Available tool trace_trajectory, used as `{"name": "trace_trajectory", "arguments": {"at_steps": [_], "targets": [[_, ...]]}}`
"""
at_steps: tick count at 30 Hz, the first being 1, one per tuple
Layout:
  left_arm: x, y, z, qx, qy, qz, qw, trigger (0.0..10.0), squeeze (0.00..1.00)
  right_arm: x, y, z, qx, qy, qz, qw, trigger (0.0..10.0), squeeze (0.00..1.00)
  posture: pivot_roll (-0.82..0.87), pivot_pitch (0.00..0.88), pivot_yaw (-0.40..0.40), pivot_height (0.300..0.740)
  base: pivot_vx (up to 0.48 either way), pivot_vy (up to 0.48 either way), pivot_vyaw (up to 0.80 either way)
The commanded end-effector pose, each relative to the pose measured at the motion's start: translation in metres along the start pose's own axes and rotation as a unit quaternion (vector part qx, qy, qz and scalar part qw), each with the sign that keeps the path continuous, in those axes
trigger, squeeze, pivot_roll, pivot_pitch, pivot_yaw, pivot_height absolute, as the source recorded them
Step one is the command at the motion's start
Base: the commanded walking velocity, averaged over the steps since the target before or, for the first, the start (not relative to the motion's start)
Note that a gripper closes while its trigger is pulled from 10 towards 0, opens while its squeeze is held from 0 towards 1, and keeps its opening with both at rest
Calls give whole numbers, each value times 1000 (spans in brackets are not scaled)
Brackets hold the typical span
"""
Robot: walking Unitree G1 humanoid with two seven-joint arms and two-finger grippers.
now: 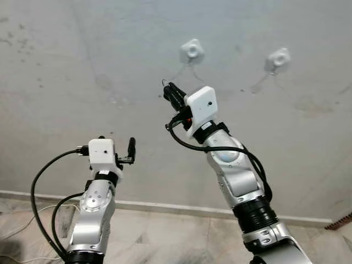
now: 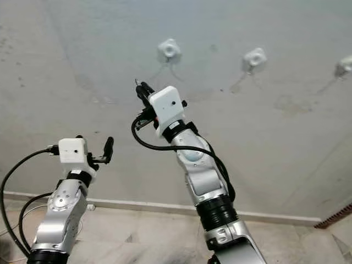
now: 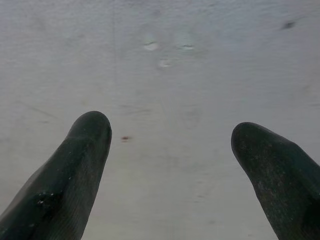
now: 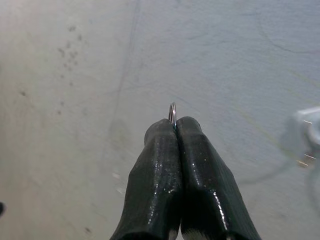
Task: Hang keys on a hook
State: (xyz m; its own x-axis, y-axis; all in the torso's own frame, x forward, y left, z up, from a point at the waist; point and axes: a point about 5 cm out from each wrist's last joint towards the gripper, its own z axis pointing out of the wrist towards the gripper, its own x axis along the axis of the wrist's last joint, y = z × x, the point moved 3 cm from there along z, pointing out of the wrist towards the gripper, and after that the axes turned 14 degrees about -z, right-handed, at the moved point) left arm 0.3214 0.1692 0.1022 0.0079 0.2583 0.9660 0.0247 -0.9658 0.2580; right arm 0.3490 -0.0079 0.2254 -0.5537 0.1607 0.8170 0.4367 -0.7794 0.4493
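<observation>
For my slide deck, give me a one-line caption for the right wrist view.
Right gripper, jaws shut on a key ring, nears a white wall hook.

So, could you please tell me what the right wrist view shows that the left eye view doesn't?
The right wrist view alone gives a close look at the two black fingers pressed together on a thin silver key ring, with a white hook's edge to one side. The left eye view alone shows both silver arms, the open left gripper, and two white wall hooks. Both share the grey wall and the raised right gripper.
</observation>
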Motion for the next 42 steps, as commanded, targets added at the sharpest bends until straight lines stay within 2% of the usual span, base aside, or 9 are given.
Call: {"name": "trace_trajectory", "arguments": {"at_steps": [1, 19, 21, 28, 42], "targets": [[2, 7, 2, -11, 2, 0, 1000, 10000, 0, -1, 7, -1, -8, -2, -7, 1000, 10000, 0, 8, 13, -1, 740, 0, 289, 0], [2, 7, 2, -12, 2, 0, 1000, 10000, 0, -1, 7, -1, -9, -1, -8, 1000, 10000, 0, 8, 13, -1, 740, 0, 289, 0], [-1, 11, 0, -25, -5, 0, 1000, 10000, 0, -9, 23, -8, -50, -18, -28, 998, 10000, 0, -5, 24, 4, 740, 0, 0, 0], [-3, 11, 0, -20, -9, 3, 1000, 10000, 0, -10, 29, -11, -71, -26, -35, 996, 10000, 0, -3, 26, 5, 740, 69, 0, 0], [-5, 12, -1, -22, -10, 3, 1000, 10000, 0, -24, 61, -27, -159, -69, -57, 983, 10000, 0, -7, 26, -1, 740, 0, 0, 0]]}}
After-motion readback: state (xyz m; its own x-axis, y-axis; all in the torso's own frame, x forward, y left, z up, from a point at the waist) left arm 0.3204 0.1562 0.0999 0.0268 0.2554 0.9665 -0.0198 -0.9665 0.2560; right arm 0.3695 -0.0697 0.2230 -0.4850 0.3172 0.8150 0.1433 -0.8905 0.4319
